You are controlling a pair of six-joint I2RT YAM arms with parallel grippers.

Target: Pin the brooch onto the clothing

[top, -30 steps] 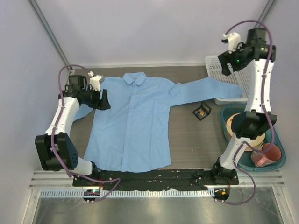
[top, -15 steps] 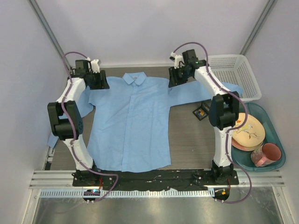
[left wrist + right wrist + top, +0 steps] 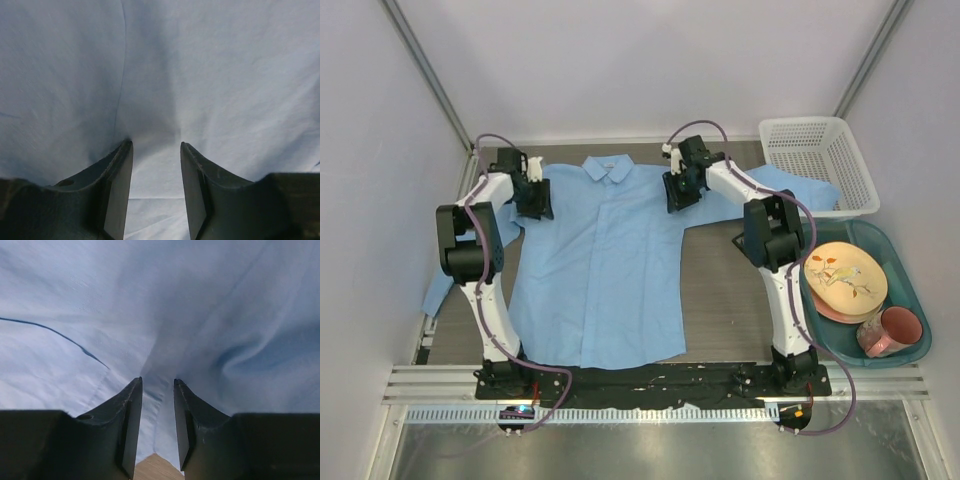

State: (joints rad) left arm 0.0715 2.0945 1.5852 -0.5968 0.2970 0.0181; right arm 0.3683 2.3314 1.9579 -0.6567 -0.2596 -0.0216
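The clothing [image 3: 600, 270], a light blue button-up shirt, lies flat on the table with its collar at the far side. My left gripper [image 3: 535, 203] presses down on its left shoulder. In the left wrist view that gripper [image 3: 155, 144] is open, with smooth fabric [image 3: 200, 75] filling the gap. My right gripper [image 3: 677, 195] is down on the right shoulder, by the sleeve seam. Its jaws [image 3: 157, 380] stand narrowly apart with a ridge of wrinkled fabric [image 3: 100, 300] rising between them. The brooch is hidden.
A white mesh basket [image 3: 815, 160] stands at the far right, under the end of the right sleeve. A teal tub [image 3: 910, 300] at the right holds a plate [image 3: 845, 280] and a pink mug [image 3: 892, 330]. The left sleeve [image 3: 440, 290] trails off the table's left edge.
The right arm swung in from the side to the shirt's right shoulder, and both arms came down onto the fabric. Both pairs of jaws have narrowed. The small black case is now behind the right arm.
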